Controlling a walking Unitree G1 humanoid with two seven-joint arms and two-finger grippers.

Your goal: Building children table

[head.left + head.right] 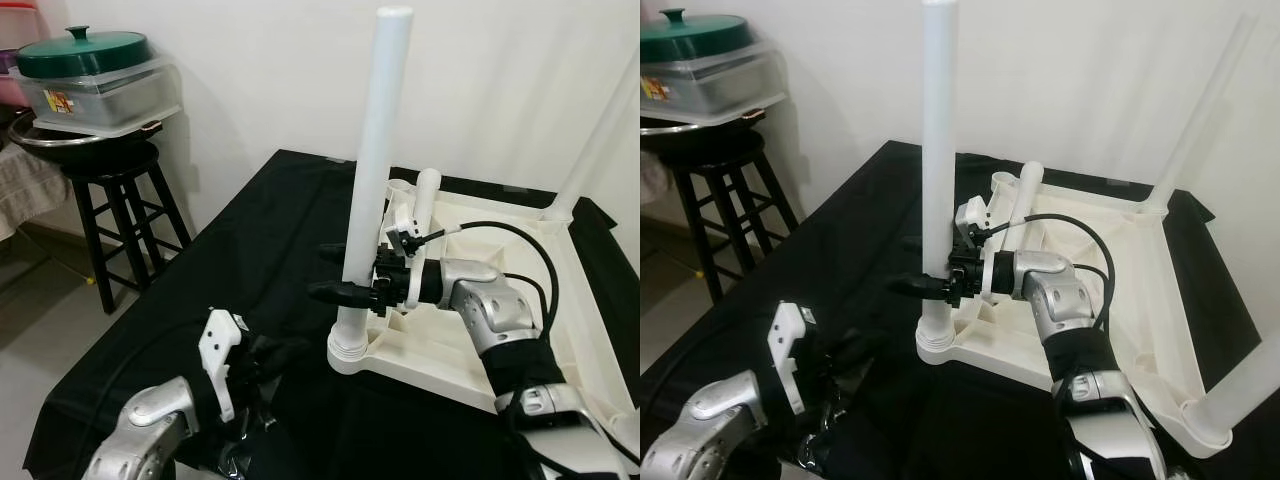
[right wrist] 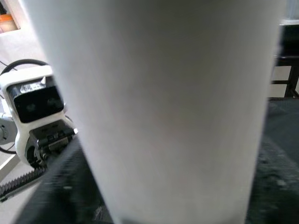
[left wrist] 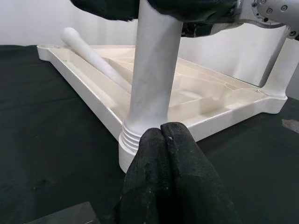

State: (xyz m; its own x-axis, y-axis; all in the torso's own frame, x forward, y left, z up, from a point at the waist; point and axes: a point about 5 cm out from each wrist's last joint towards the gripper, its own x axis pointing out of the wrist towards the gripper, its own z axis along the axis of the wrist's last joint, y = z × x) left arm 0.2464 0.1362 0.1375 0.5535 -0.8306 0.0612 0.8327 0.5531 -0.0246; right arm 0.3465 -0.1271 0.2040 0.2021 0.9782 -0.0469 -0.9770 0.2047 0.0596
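Nearest the robot, the left hand rests low over the black-draped worktop with its fingers pressed together, just short of the threaded foot of the upright white table leg. The right hand is clamped around that leg low down, where it stands in the near corner socket of the upturned white tabletop. Farther off, a loose leg lies inside the tabletop, and a dark stool carrying a green-lidded container stands by the wall.

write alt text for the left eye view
The robot's right hand grips an upright white table leg seated in the near corner of an upturned white tabletop on a black cloth. Its left hand rests low nearby.
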